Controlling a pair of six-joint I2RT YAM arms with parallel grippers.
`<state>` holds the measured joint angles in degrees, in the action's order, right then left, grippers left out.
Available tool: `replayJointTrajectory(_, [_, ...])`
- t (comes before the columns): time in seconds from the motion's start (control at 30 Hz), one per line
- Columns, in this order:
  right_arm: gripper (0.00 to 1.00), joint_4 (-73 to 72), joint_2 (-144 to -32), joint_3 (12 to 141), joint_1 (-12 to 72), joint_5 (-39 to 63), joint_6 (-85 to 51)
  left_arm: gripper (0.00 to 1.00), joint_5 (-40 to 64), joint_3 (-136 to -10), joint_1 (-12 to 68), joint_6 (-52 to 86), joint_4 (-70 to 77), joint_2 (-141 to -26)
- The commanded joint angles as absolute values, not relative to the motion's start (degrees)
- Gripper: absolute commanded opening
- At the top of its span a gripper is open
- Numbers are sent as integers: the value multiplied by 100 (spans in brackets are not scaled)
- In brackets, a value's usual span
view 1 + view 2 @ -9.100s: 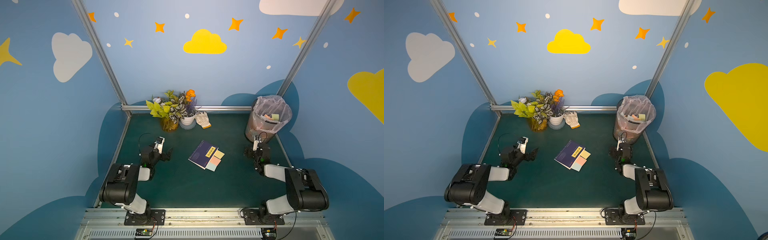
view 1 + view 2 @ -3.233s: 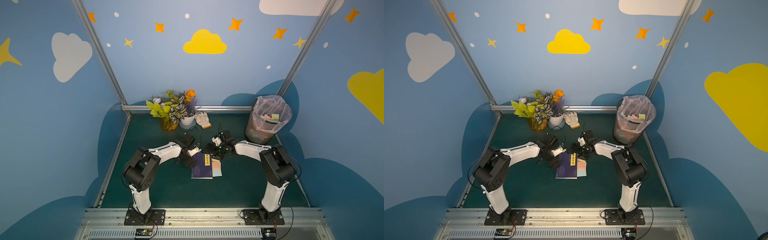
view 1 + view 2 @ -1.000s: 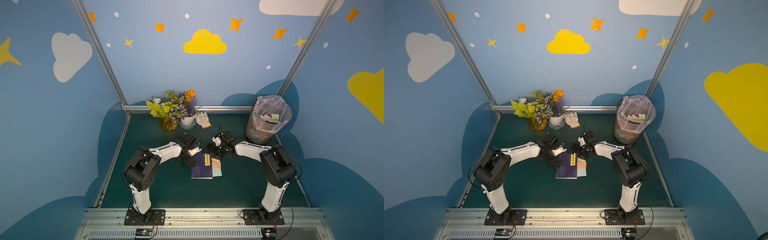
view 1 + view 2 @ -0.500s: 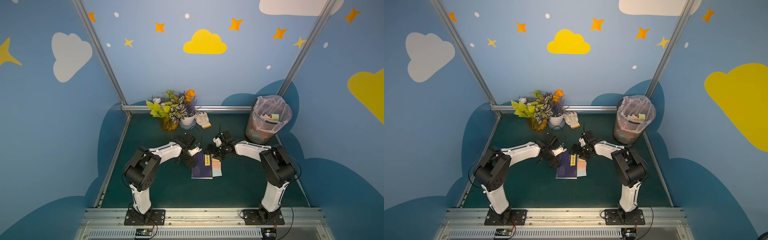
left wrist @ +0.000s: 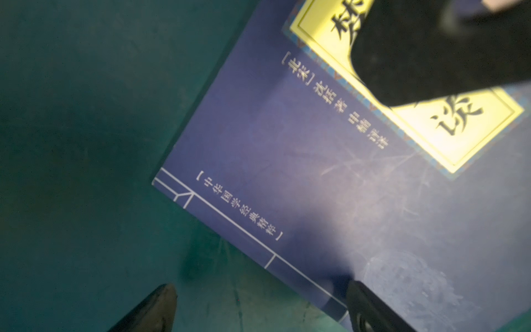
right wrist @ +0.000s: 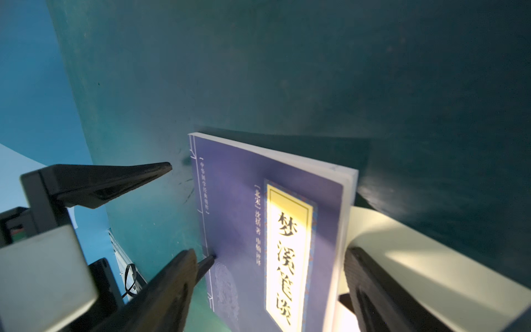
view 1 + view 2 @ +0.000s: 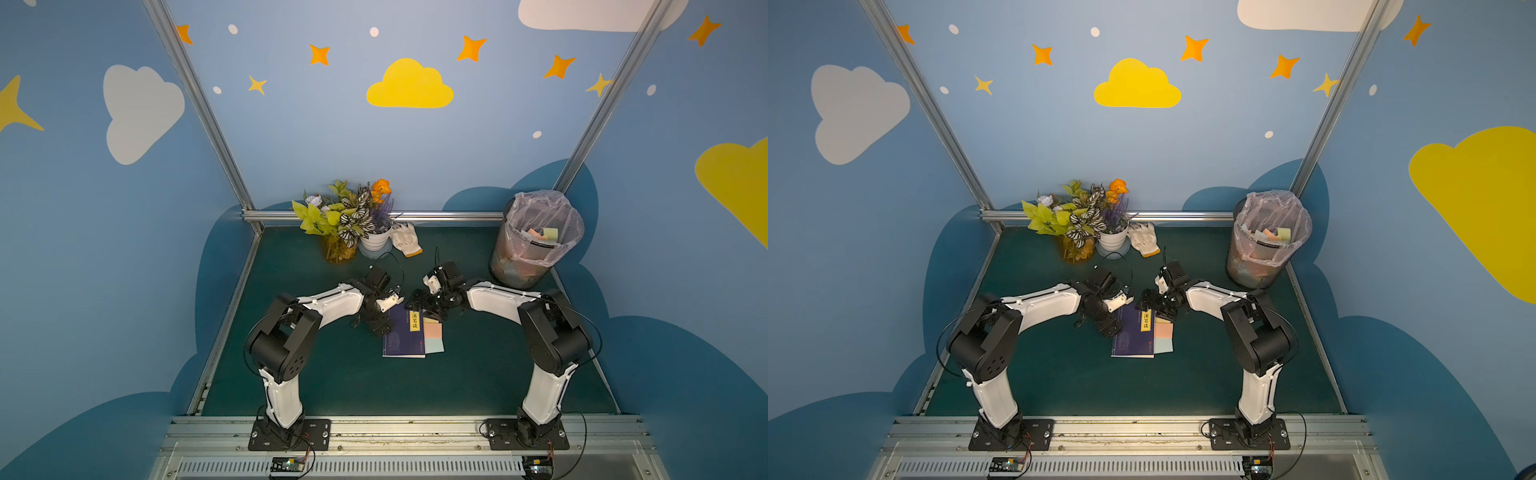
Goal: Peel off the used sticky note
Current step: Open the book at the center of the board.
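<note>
Both arms have swung in from the bench's (image 7: 316,374) sides, and the book (image 7: 401,338) has turned squarer. In both top views the left claw (image 7: 383,326) is reaching, spread, across the book's spine edge; the right claw (image 7: 424,309), also spread, is hanging over its far end, where sticky notes (image 7: 433,332) are jutting out. In the left wrist view, one fingertip (image 5: 365,304) is touching the cover. In the right wrist view, the right claw is straddling the book, one finger beside the yellow sticky note (image 6: 416,253).

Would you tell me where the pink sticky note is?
In both top views the pink sticky note lies mid-table beside the blue book's right edge, near the right hand.
</note>
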<state>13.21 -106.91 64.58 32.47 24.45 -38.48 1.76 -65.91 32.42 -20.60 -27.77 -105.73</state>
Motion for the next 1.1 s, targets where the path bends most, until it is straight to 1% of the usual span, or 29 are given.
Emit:
replayJointTrajectory(0.0, [84, 1367, -10731, 6626, 3322, 2581, -3793, 96, 9, -6451, 3287, -2162, -2900, -10844])
replayJointTrajectory(0.23, [82, 1055, -10696, 6526, 3335, 2831, -3919, 96, 18, -6447, 3292, -2158, -2901, -10845])
replayJointTrajectory(0.43, [77, 152, -10679, 6201, 3274, 3316, -4282, 96, 18, -6451, 3287, -2162, -2905, -10837])
replayJointTrajectory(0.63, [74, -540, -10662, 5880, 3162, 3598, -4562, 96, 26, -6451, 3287, -2170, -2900, -10837])
replayJointTrajectory(0.73, [69, -791, -10682, 5761, 3089, 3641, -4699, 96, 26, -6442, 3287, -2170, -2893, -10828])
replayJointTrajectory(0.83, [57, -878, -10705, 5718, 3022, 3622, -4779, 96, 35, -6442, 3287, -2179, -2896, -10811])
replayJointTrajectory(0.9, [46, -881, -10686, 5721, 2991, 3580, -4821, 96, 52, -6453, 3286, -2203, -2896, -10789])
replayJointTrajectory(1.07, [41, -771, -10535, 5776, 2963, 3448, -4808, 96, 106, -6652, 3220, -2289, -3059, -10711])
